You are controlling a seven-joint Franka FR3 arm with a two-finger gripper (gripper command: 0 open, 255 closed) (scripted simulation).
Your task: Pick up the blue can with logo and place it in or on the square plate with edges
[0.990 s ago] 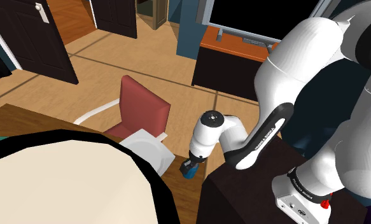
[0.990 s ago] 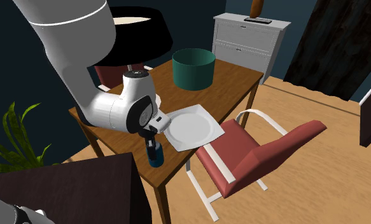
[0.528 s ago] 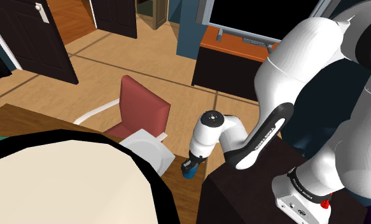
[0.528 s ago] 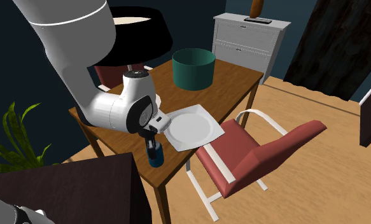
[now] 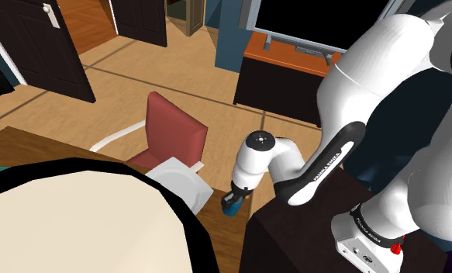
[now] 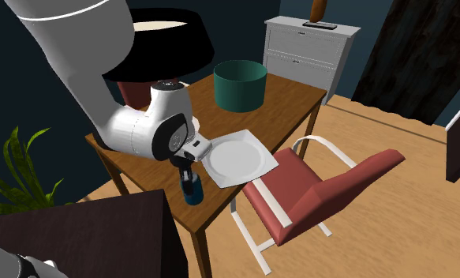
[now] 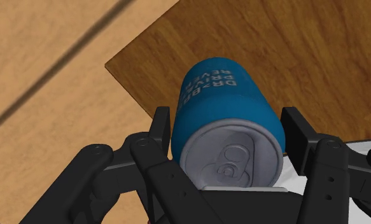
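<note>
A blue can (image 7: pixel 228 111) with white lettering and a grey top sits between my gripper's (image 7: pixel 228 126) black fingers (image 7: pixel 160 127), which clasp it on both sides. In the second exterior view the can (image 6: pixel 192 192) hangs under the gripper (image 6: pixel 188 178) at the wooden table's (image 6: pixel 291 103) near corner, at or just above the surface. The white square plate (image 6: pixel 236 158) with raised edges lies right beside it, toward that view's right. The shoulder view has the can (image 5: pixel 232 205) below the wrist, next to the plate (image 5: pixel 177 180).
A dark green round container (image 6: pixel 240 85) stands behind the plate. A red chair (image 6: pixel 323 189) with a white frame is at the table's edge. A black-rimmed lamp shade (image 5: pixel 61 217) covers the shoulder view's lower left. My dark stand (image 6: pixel 86 237) and a plant (image 6: pixel 15 166) are close by.
The fingers have closed on the can. Since then the wrist and forearm have shifted slightly upward, with the can staying nearly where it was.
</note>
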